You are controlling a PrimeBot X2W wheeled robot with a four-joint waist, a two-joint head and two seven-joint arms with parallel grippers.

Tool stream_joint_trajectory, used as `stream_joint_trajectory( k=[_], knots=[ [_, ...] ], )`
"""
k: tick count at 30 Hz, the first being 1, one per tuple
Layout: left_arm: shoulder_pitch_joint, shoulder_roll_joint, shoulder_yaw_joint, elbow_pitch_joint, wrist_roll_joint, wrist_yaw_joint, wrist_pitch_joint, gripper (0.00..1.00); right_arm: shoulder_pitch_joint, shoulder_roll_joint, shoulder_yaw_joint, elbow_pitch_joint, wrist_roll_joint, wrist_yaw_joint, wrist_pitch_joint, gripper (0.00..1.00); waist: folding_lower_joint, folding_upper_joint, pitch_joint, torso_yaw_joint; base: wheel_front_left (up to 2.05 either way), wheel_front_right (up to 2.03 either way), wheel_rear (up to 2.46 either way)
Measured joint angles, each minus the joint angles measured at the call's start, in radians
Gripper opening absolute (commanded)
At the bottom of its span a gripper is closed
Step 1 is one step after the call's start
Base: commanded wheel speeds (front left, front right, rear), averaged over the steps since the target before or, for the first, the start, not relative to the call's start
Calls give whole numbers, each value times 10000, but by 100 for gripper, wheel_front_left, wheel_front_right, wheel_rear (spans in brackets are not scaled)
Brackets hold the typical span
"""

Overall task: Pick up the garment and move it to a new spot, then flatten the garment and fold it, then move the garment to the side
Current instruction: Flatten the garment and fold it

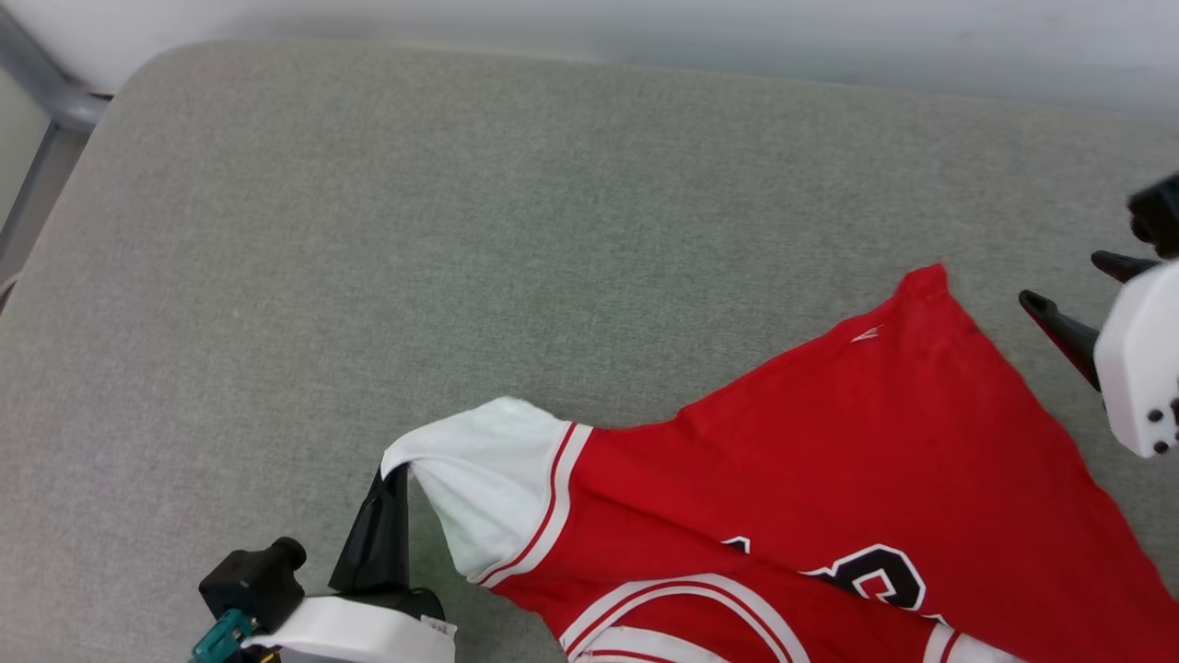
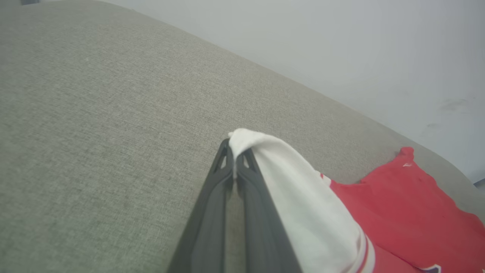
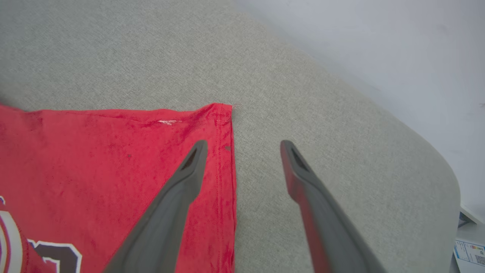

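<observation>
left gripper (image 2: 235,151) pinched tight on the garment's (image 1: 829,442) white sleeve (image 1: 488,470), probably anchoring that side for flattening, right gripper (image 3: 242,146) wide open and empty, straddling the hem edge (image 3: 227,167); garment lies across the grey padded worktop's (image 1: 368,230) near right corner.

A grey-green fabric pad (image 1: 461,230) meets a pale wall (image 1: 645,37), a grey metal bar (image 1: 46,90) beside its corner.

We see a grey fabric-covered counter (image 1: 461,230), a pale wall (image 1: 645,37) behind it, and a metal frame (image 1: 46,101) at its far-left corner.
</observation>
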Motion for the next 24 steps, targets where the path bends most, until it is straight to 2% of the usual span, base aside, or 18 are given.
stream_joint_trajectory(
  k=[6, 7, 17, 23, 24],
  knots=[
    [-289, 0, -280, -199, -155, 17, 0, 0, -1858, -267, 1896, 1618, 274, 0, 1570, 100, 0, 0, 488, 437, 0, 0, 0],
    [-448, 0, -408, -303, -259, 46, 0, 0, -2525, -345, 2589, 2299, 184, 0, 1743, 100, 1, 0, 756, 653, 0, 0, 0],
    [-879, 0, -909, -435, -545, 165, 0, 0, -3817, -38, 4320, 4485, 50, -2, 1377, 100, 0, 0, 1674, 1136, 0, 0, 0],
    [-1018, 4, -955, -401, -602, 215, 0, 0, -4298, -109, 5252, 5200, 253, 2, 1009, 100, -3, 0, 1879, 1235, 0, 0, 0],
    [-1018, 0, -951, -384, -602, 222, 0, 0, -4364, -127, 5377, 5285, 311, 4, 897, 29, -3, 0, 1870, 1224, 0, 0, 0]
  ],
)
